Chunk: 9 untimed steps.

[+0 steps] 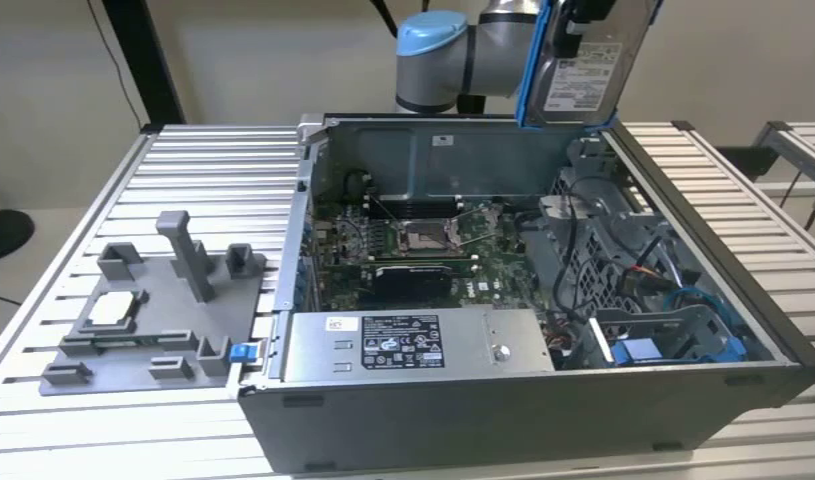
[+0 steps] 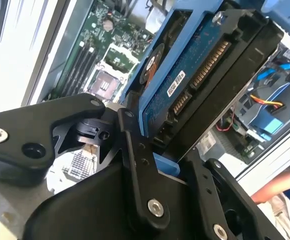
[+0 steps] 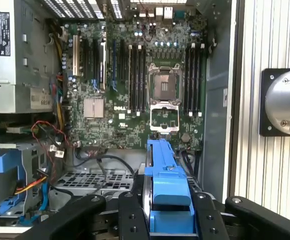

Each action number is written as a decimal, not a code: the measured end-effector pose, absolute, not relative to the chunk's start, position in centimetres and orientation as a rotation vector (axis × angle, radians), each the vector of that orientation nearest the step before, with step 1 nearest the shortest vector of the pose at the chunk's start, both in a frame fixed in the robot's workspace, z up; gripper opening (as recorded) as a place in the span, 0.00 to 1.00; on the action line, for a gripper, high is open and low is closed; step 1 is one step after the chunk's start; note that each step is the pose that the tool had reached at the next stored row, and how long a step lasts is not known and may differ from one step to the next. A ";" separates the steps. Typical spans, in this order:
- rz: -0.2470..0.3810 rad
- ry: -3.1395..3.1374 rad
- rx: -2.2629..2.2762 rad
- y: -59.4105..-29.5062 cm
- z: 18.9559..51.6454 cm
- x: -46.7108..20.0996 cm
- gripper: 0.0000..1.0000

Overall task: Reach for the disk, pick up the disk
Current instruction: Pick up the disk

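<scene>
The disk (image 1: 587, 72) hangs upright above the back right corner of the open computer case (image 1: 514, 410), its white label facing the exterior view and its blue bracket along the edge. My gripper (image 1: 583, 22) is shut on its upper end. In the second wrist view the disk (image 2: 199, 75) shows its circuit-board face and connector, clamped between the black fingers (image 2: 140, 170) of the gripper (image 2: 172, 165). The first wrist view looks along the blue bracket (image 3: 167, 185) of the disk, held in the gripper (image 3: 167, 220) high over the motherboard (image 3: 135, 85).
Inside the case lie the motherboard (image 1: 414, 240), a labelled power supply (image 1: 407, 345), cables and a blue drive bay (image 1: 647, 345). A grey fixture (image 1: 154, 310) with a small white-topped chip (image 1: 114, 308) sits on the slatted table (image 1: 207, 180). A person's arm (image 2: 279, 190) is beside the case.
</scene>
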<state>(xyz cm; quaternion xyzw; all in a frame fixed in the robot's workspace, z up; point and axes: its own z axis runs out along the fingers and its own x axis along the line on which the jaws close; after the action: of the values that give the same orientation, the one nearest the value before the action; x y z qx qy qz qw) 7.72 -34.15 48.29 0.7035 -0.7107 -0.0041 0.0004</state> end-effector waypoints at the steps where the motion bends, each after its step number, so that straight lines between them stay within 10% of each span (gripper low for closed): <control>1: -0.013 -2.232 2.209 -34.1 48.3 7.7 0.00; 9: -0.013 -2.232 2.209 -35.6 48.3 7.8 0.00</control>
<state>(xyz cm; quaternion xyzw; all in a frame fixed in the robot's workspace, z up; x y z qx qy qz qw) 7.77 -35.60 48.30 0.7035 -0.7107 -0.0040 0.0005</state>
